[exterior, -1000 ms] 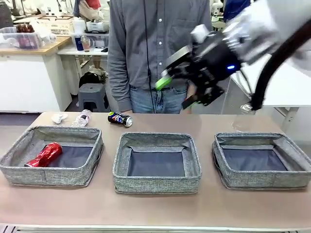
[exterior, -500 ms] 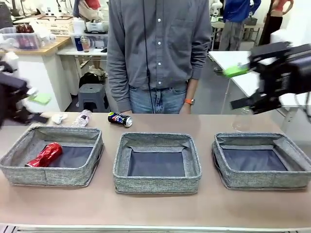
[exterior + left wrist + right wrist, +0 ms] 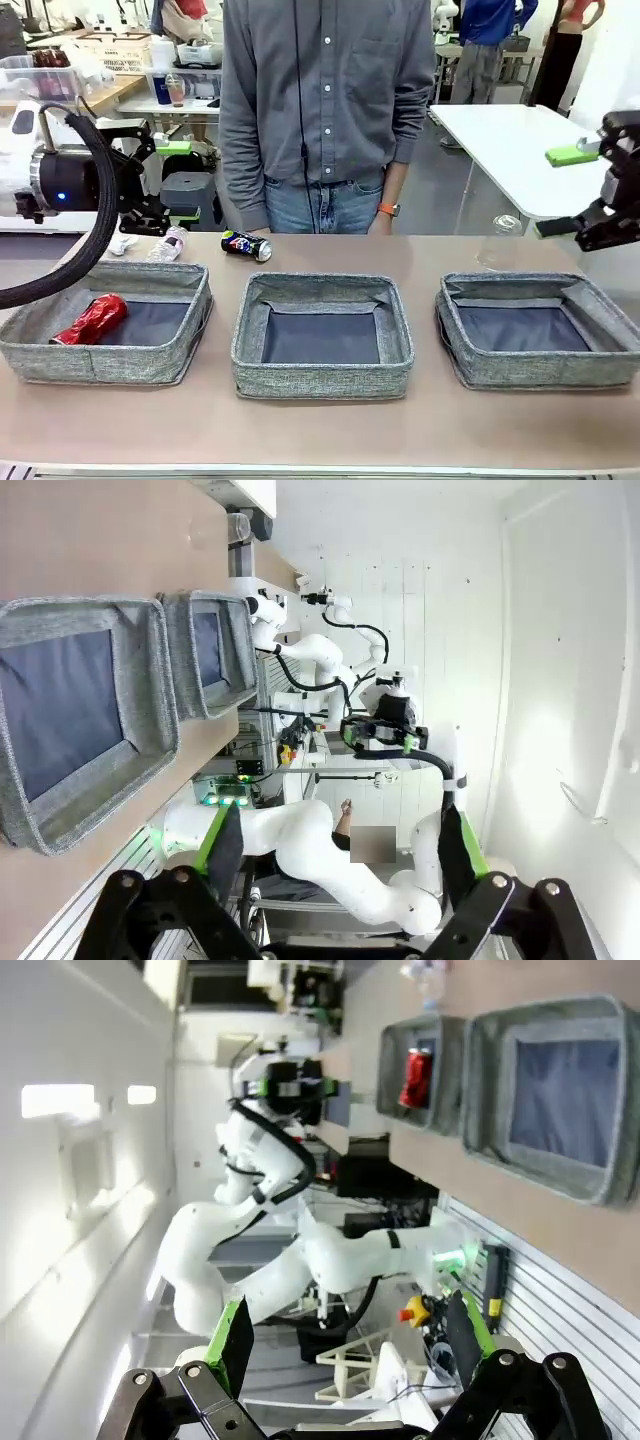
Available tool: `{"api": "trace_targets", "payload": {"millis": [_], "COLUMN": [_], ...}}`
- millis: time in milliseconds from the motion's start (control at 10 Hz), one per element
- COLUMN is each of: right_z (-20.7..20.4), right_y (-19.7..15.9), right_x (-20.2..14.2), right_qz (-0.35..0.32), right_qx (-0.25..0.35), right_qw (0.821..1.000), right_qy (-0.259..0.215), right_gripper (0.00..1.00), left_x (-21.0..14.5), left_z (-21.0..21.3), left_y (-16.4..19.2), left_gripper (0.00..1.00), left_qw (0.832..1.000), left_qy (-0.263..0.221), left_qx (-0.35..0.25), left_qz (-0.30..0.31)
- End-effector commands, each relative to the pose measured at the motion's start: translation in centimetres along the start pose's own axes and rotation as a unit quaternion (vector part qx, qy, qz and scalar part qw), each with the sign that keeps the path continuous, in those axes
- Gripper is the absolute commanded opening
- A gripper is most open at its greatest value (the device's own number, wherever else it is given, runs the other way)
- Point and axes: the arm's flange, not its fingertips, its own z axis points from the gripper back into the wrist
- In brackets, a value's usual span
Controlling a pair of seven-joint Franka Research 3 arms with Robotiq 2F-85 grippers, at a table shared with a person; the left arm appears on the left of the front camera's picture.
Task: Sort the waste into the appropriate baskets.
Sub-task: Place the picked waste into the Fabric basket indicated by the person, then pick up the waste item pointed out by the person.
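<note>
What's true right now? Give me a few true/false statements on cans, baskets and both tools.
1. The red can lies in the left basket. True.
2. The middle basket holds a plastic bottle. False: only its dark floor shows inside.
3. The dark can lies on the table, outside the baskets, on the person's side. True.
4. The left tool is shut on a bottle. False: it is open, holds nothing and hangs above the table's far left.
5. The right tool is open and holds nothing. True.
</note>
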Motion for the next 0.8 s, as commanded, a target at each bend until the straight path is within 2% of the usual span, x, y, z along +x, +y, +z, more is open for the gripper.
{"api": "trace_targets", "payload": {"millis": [0,700], "right_z": [0.68,0.68], "right_y": [1.66,1.66], "right_x": [-1.00,-1.00], "right_qz": [0.020,0.020], "right_qx": [0.011,0.011], "right_qw": [1.000,1.000], "right_qy": [-0.005,-0.005], "right_gripper": [1.00,1.00], "left_x": [-0.77,-0.77], "left_z": [0.77,0.77], "left_y": [-1.13,-1.13], "left_gripper": [1.00,1.00], "left_qw": [0.999,0.999], "left_qy": [0.012,0.012], "left_qx": [0.040,0.040], "left_qz": [-0.029,-0.029]}}
